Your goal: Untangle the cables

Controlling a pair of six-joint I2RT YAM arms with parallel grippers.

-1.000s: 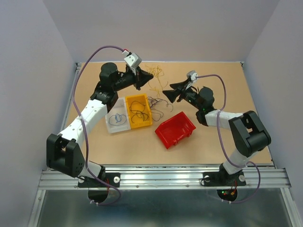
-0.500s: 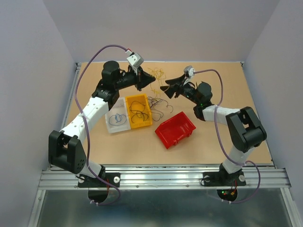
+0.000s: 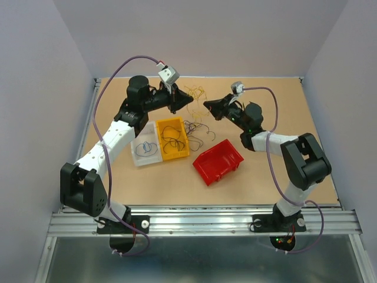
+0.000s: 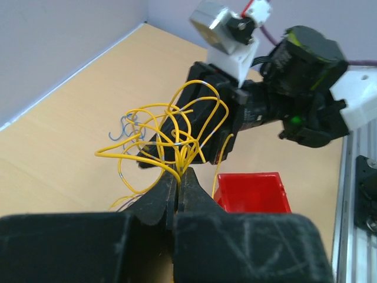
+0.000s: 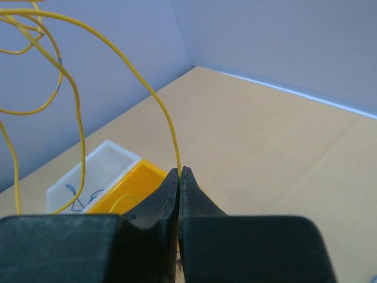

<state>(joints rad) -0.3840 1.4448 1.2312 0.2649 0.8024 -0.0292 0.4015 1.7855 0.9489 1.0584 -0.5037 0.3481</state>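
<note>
Over the far middle of the table (image 3: 283, 118) the two arms meet nose to nose, the left gripper (image 3: 187, 101) and the right gripper (image 3: 207, 105) near each other with a small bunch of yellow wires (image 3: 194, 92) lifted between and just behind them. In the left wrist view the left jaws are pressed fully together on the base of that bunch: several yellow loops fan up out of the pinch, and a short curl of blue wire (image 4: 128, 125) is caught in the loops on their left side. The right arm's wrist faces the camera from just beyond the loops. In the right wrist view the right jaws are likewise pressed together, nipping a single yellow strand (image 5: 154, 94) that rises from the tips and arcs away up and to the left. The rest of the cables lie lower down and nearer the arm bases: loose black wires (image 3: 197, 132) rest on the table just right of a yellow bin (image 3: 161, 127), more black loops sit inside that bin, and a thin blue loop (image 3: 145, 147) lies in the clear white bin (image 3: 136, 158) touching its left side. A red bin (image 3: 218, 162) sits at an angle, apart from these two, towards the right arm.
</note>
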